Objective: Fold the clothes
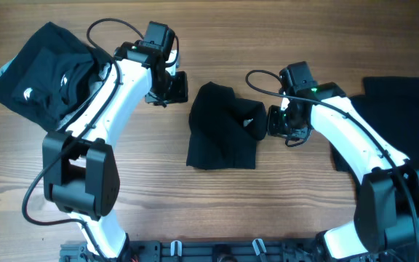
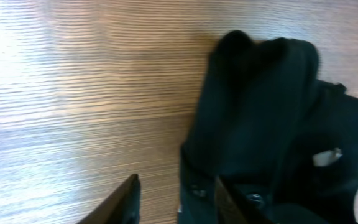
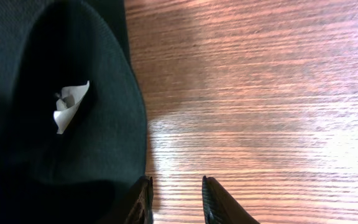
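Note:
A black T-shirt [image 1: 220, 127] lies folded into a rough rectangle at the middle of the table, with a small white tag [image 1: 249, 122] showing near its right edge. My left gripper [image 1: 172, 87] hovers just off the shirt's upper left corner. In the left wrist view its jaws [image 2: 176, 200] stand apart over wood and the shirt's edge [image 2: 253, 106], clamping nothing. My right gripper [image 1: 276, 122] sits just off the shirt's right edge. It is open [image 3: 178, 196] over bare wood, with the black fabric [image 3: 61, 149] beside one finger [image 3: 143, 199].
More of the clothes lie in a crumpled black heap [image 1: 38, 69] at the far left, partly under the left arm. Another flat black garment [image 1: 402, 109] lies at the right edge under the right arm. The wooden table [image 1: 217, 211] shows bare along the front.

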`<state>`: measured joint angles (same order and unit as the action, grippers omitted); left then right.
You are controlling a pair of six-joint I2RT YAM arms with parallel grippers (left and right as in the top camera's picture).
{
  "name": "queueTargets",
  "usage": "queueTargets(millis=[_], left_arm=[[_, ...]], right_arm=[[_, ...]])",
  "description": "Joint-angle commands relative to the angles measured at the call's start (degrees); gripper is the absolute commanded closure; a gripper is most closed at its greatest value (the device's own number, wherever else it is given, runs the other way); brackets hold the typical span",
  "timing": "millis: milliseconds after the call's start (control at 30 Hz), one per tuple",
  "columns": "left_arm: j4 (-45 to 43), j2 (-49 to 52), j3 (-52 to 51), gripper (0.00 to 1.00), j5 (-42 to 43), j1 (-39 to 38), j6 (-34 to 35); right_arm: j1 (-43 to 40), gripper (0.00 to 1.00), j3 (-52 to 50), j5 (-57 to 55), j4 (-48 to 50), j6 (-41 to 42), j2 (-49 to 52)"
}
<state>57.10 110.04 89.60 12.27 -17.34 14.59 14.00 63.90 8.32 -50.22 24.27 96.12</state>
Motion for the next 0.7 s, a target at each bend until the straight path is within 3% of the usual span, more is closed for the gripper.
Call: queueTargets(millis=[0,200,367,533,667], left_arm=[[-2.0,0.8,-0.2,0.96,5.2,-2.8,-2.4],[-6.2,8.0,-0.2,0.96,8.1,-10.8,0.3],[-15.2,19.2,-0.2,0.96,9.0,-17.0,8.9],[-14.6,16.9,2.1,0.96,8.9,-18.6,8.6],[-7.6,7.4,8.1,0.73,4.9,-14.0,8.6]], right_arm=[[-1.0,0.69,3.4,0.2,0.5,-3.4,-3.2],[-3.7,0.68,4.5,0.2,1.6,-3.0,-9.9],[-5.1,0.67,4.5,0.6,1.6,-1.7,-10.1],[-5.1,0.67,4.5,2.5,1.5,-4.1,-10.1],[-4.7,0.68,4.5,20.2,4.0,-14.4,-10.1]])
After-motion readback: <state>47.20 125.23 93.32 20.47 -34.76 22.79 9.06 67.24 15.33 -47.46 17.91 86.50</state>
